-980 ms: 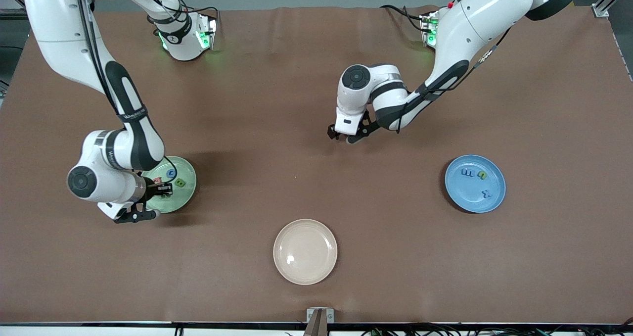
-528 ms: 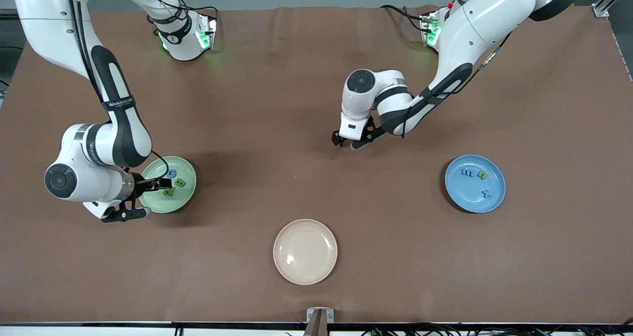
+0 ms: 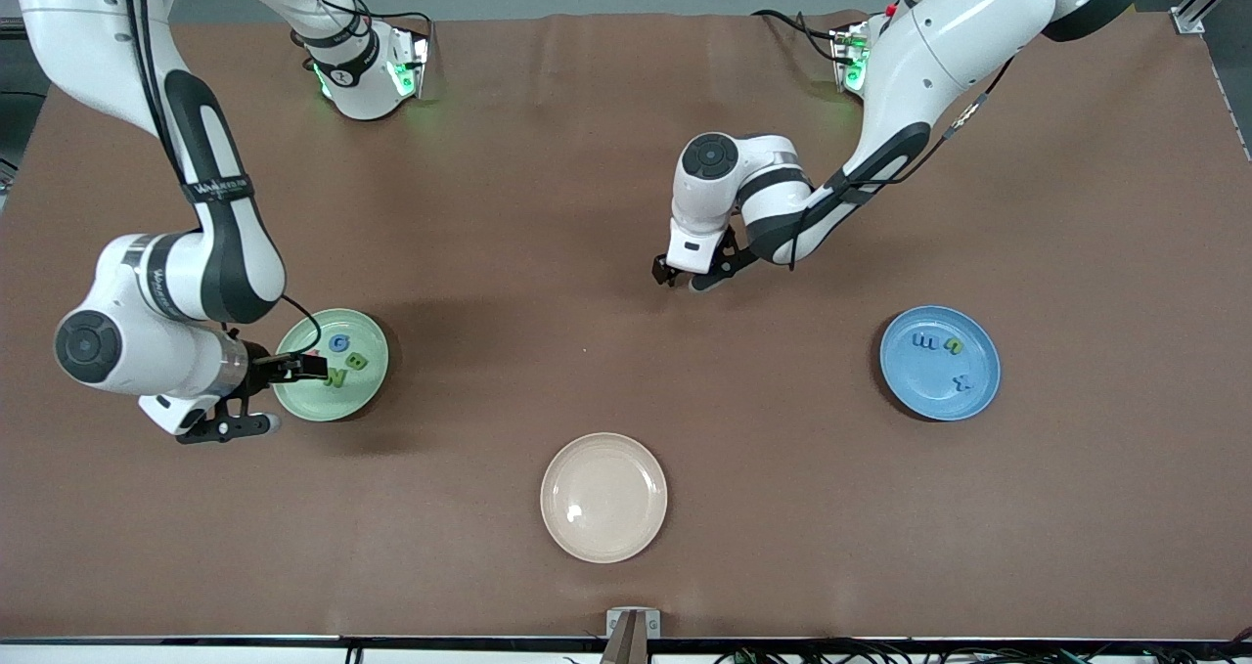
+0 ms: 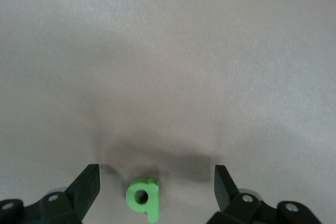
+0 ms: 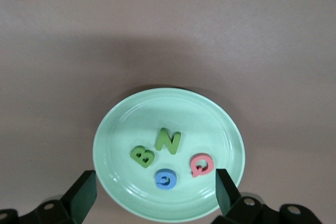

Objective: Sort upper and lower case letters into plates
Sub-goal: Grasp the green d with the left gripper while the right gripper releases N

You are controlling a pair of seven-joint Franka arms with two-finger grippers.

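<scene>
The right pincer (image 3: 293, 368), now parted and drawing back off the pale mint green round plate (image 5: 113, 129), has left a red Q (image 5: 201, 164) there, while the left pincer (image 4: 156, 184) hangs spread over a small green lowercase letter (image 4: 143, 198) on the brown desk (image 3: 548, 253), the next piece for the medium blue plate (image 3: 939, 395).

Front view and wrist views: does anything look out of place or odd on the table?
One thing: a small green lowercase letter lies on the bare brown table, outside every plate, between the open left claw's fingers. The pale mint green plate holds four capitals, the medium blue plate its small letters. Nothing looks spilled or damaged.
</scene>
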